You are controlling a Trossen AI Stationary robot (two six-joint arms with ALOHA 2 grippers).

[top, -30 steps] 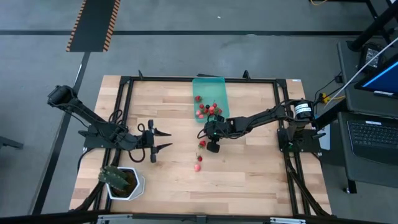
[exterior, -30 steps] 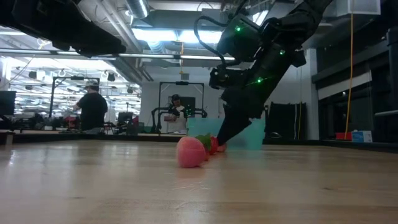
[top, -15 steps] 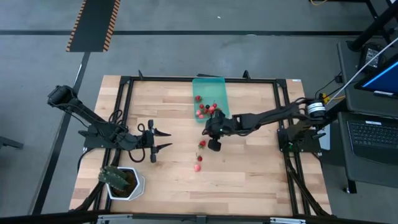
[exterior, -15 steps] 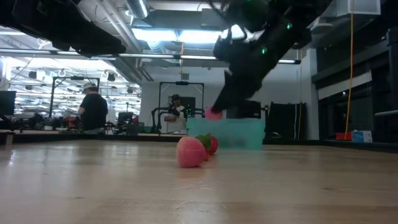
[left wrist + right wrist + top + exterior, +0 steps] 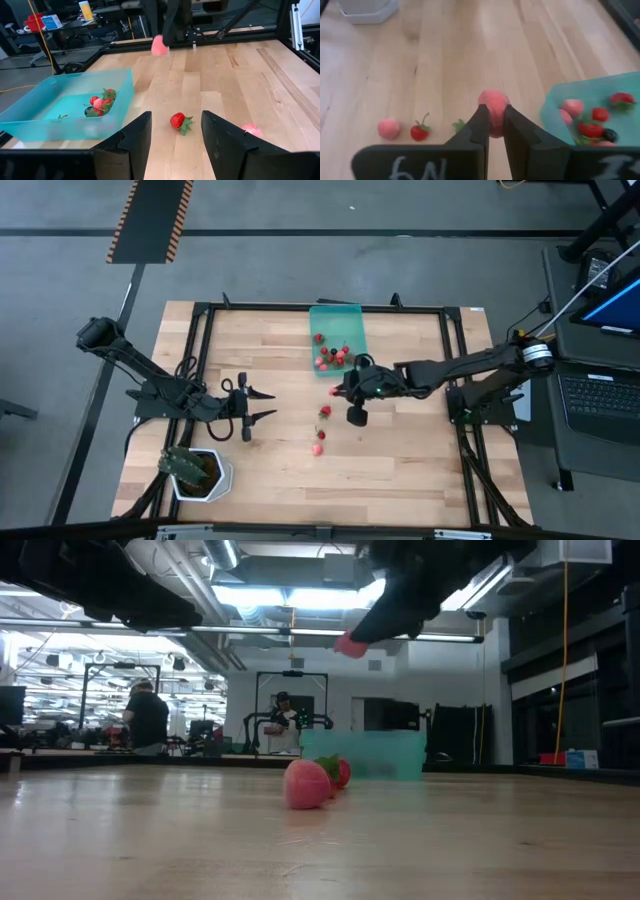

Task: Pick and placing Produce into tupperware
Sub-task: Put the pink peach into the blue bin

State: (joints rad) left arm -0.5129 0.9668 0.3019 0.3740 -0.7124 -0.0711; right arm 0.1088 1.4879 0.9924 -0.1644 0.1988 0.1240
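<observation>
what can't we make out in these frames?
- High view: fruits in the translucent teal plastic container are too small to count.
- Low view: right arm runs off the top edge; only the gripper's fingers and the held pink fruit show.
- Right wrist view: a fruit's green leaf shows; the finger hides the rest.

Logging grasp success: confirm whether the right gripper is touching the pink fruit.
Touching. The right wrist view shows the right gripper with both fingers pressed against the pink fruit.

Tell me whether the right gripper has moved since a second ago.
Yes. The right gripper has risen well above the tupperware in the low view, carrying a pink fruit.
</observation>
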